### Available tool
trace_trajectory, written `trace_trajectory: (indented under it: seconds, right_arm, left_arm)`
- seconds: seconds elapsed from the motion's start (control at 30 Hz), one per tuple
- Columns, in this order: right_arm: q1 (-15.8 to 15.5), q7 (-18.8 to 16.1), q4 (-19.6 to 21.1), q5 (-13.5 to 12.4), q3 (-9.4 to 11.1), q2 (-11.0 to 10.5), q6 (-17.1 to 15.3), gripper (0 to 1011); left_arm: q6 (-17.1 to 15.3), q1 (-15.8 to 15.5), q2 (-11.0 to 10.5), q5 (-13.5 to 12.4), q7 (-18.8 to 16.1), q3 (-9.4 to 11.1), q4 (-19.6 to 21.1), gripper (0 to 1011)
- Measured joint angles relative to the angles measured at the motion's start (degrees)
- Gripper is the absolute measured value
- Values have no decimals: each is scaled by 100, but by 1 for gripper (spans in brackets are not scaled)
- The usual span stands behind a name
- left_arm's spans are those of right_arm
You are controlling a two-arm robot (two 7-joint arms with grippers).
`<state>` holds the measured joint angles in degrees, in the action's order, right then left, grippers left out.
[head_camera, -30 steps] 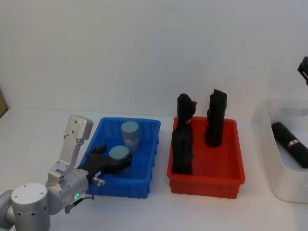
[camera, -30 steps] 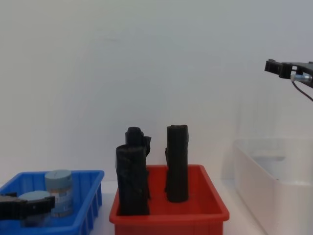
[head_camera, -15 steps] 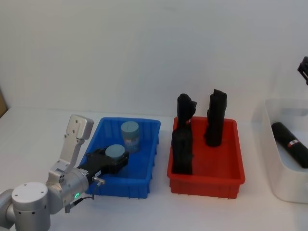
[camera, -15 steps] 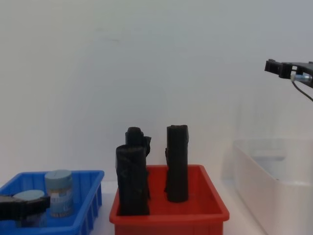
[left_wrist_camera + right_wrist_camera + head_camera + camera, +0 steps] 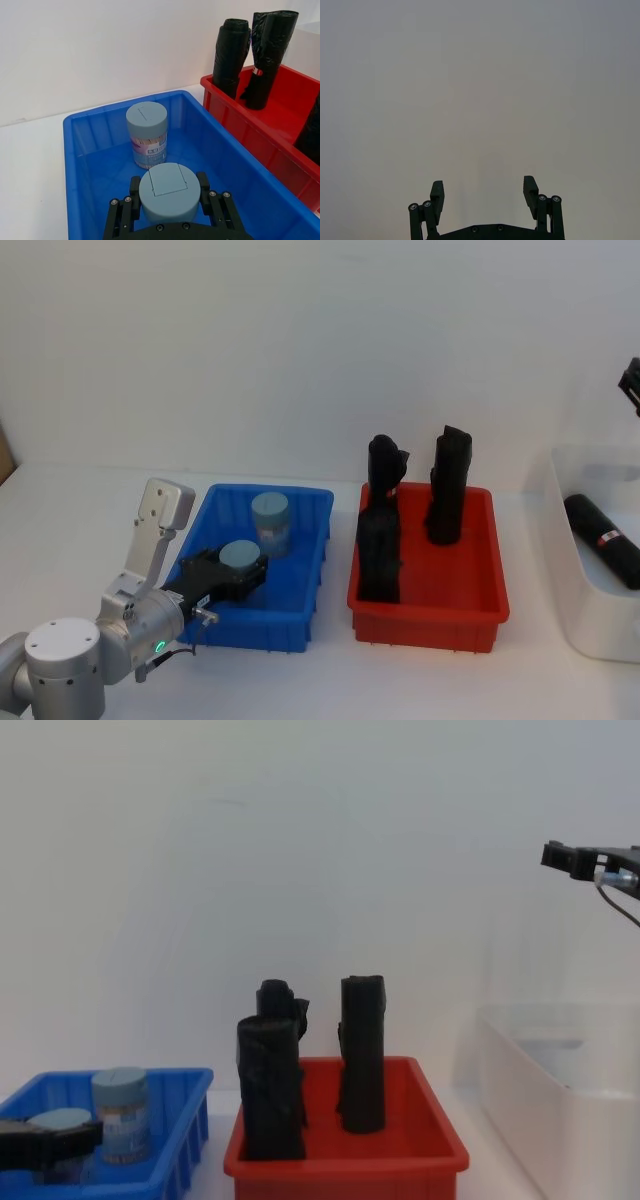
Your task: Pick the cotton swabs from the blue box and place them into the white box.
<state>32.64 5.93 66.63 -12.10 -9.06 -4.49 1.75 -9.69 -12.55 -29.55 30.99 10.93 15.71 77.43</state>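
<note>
— White tabletop [image 5: 330, 680] and a bare pale wall [image 5: 300, 340] are seen in the head view. Where is the blue box placed?
— The blue box [image 5: 270, 630] is set at the lower left of the frame. A red bin [image 5: 430, 625] is placed just beside it toward the centre, and the white box [image 5: 590, 625] is cut off by the right edge, apart from the red bin.
— What is gripped by the left gripper?
— The left gripper [image 5: 236, 572] is found inside the blue box. Its fingers [image 5: 134, 186] are pressed against both sides of the held tub [image 5: 169, 192] of cotton swabs, lid upward. That tub is not yet raised off the box floor.
— And the other tub?
— The second tub [image 5: 271, 523] is stood upright near the box's far wall, apart from the gripper.
— The right gripper?
— The right gripper [image 5: 631, 386] is seen high at the upper right edge. Its fingers [image 5: 437, 192] are spread wide, with nothing between them.
— And the remaining containers?
— Three black rolls [image 5: 445, 485] are stood in the red bin, and a single roll [image 5: 603, 538] is laid in the white box.
</note>
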Motion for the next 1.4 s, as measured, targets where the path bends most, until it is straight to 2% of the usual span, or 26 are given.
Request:
trace_trajectory:
  seconds: [0.3, 0.83, 1.17, 1.23, 1.4]
  right_arm:
    - [0, 0, 0, 0, 0, 0, 0, 1001]
    - [11, -103, -26, 1, -7, 7, 47, 1001]
    - [17, -604, -58, -8, -54, 14, 124, 1001]
    - [9, -748, -58, -8, -68, 14, 130, 1001]
    - [-21, -1080, -49, 17, -104, 7, 139, 1001]
  left_arm:
    - [94, 9, 2, -14, -13, -5, 64, 670]
    - [783, 72, 11, 107, -184, -79, 551, 669]
    - [1319, 76, 97, 171, -212, -89, 936, 669]
    - [1506, 70, 164, 191, -200, -62, 1041, 670]
    - [1720, 54, 272, 221, -141, -7, 1157, 670]
